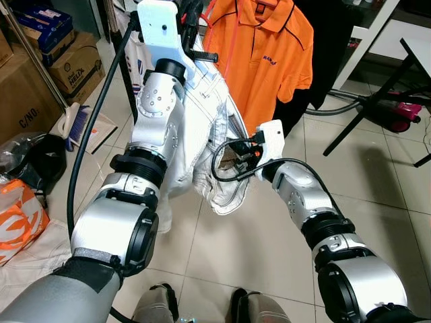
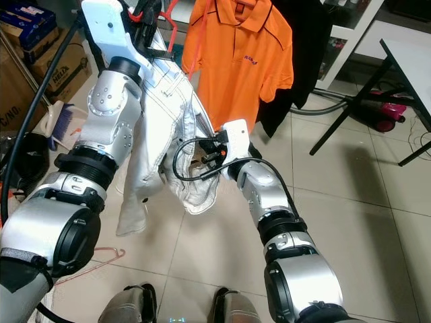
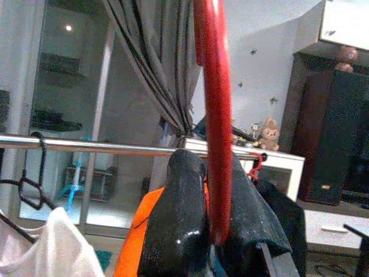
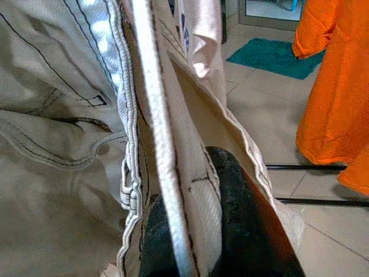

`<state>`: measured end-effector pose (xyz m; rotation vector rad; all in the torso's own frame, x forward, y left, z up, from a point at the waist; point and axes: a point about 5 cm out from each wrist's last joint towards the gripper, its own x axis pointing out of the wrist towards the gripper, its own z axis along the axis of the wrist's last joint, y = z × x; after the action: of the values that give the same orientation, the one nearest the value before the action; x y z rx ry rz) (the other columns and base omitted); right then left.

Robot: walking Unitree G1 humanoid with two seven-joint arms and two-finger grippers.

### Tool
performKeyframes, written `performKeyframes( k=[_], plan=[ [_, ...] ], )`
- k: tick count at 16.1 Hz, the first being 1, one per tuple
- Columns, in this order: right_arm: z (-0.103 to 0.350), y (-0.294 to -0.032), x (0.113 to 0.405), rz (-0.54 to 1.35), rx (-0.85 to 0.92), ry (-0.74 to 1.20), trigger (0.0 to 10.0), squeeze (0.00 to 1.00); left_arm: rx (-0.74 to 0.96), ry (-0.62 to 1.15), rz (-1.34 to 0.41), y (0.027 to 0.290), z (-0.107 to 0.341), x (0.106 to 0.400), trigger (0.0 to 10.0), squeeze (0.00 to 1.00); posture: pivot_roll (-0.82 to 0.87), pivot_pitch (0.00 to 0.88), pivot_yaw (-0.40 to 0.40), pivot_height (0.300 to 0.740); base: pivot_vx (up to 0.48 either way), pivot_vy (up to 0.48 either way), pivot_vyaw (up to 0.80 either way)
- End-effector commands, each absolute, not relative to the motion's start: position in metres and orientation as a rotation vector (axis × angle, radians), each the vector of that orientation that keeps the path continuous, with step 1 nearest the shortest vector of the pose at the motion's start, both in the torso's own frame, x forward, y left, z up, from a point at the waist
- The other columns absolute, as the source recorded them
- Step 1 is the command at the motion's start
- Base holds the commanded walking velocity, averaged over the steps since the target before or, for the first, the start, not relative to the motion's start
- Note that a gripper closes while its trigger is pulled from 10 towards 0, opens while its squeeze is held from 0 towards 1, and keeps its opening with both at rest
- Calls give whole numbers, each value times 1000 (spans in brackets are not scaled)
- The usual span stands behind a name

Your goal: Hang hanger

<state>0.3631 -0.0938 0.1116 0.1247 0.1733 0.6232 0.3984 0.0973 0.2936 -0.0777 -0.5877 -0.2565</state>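
We saw the left gripper [image 3: 214, 231] closed on the red hanger [image 3: 212, 98], its black fingers [image 3: 176, 225] pressed against the hanger's curved hook, which rose past them. A silver clothes rail [image 3: 104, 146] ran behind the fingers. A black hanger [image 3: 31, 184] hooked over that rail, with white cloth [image 3: 49, 245] below it. Orange cloth [image 3: 138, 231] showed beneath the rail beside the fingers. Grey curtains [image 3: 155, 69] hung above the rail.

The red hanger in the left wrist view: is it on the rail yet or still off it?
Off it. The left end effector grips the red hanger, whose stem rises in front of the metal rail, not hooked over it.
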Motion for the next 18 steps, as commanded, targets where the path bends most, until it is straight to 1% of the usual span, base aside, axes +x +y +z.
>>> performKeyframes(
  k=[1, 2, 3, 4, 5, 7, 9, 10, 12, 13, 14, 18],
  plan=[
    [68, -121, 346, 536, 88, 353, 0, 0, -163, -809, -229, 110, 346, 385, 10000, 0, -50, 151, -99, 740, 0, 0, 0],
    [68, -120, 345, 546, 26, 341, 0, 0, -242, -770, -250, 109, 344, 387, 10000, 0, -50, 151, -99, 740, 0, 0, 0],
    [68, -120, 345, 546, 24, 340, 0, 0, -308, -743, -259, 108, 343, 389, 10000, 0, -51, 151, -97, 740, 0, 0, 0],
    [69, -119, 346, 543, 44, 341, 0, 0, -456, -675, -301, 106, 339, 392, 10000, 0, -51, 151, -97, 740, 0, 0, 0],
    [70, -119, 347, 534, 88, 344, 0, 0, -560, -589, -402, 97, 330, 394, 10000, 0, -49, 148, -96, 740, 0, 0, 0],
    [75, -124, 351, 520, 115, 335, 0, 0, -516, -484, -611, 77, 309, 387, 10000, 0, -48, 145, -95, 740, 0, 0, 0],
    [81, -135, 356, 492, 103, 321, 0, 0, -571, -489, -672, 84, 307, 380, 10000, 0, -45, 142, -97, 740, 0, 0, 0],
    [85, -142, 358, 468, 97, 312, 0, 0, -559, -491, -726, 87, 306, 376, 10000, 0, -44, 140, -99, 740, 0, 0, 0],
    [92, -151, 363, 433, 93, 293, 0, 0, -459, -481, -790, 93, 298, 369, 10000, 0, -43, 138, -101, 740, 0, 0, 0],
    [97, -157, 366, 413, 85, 279, 0, 0, -326, -438, -825, 98, 286, 366, 10000, 0, -42, 136, -103, 740, 0, 0, 0],
    [100, -160, 368, 401, 79, 269, 0, 0, -203, -400, -833, 105, 275, 364, 10000, 0, -41, 135, -106, 740, 0, 0, 0],
    [106, -171, 371, 367, 60, 250, 0, 0, -41, -365, -789, 136, 268, 362, 10000, 0, -40, 140, -110, 740, 0, 0, 0]
  ],
)
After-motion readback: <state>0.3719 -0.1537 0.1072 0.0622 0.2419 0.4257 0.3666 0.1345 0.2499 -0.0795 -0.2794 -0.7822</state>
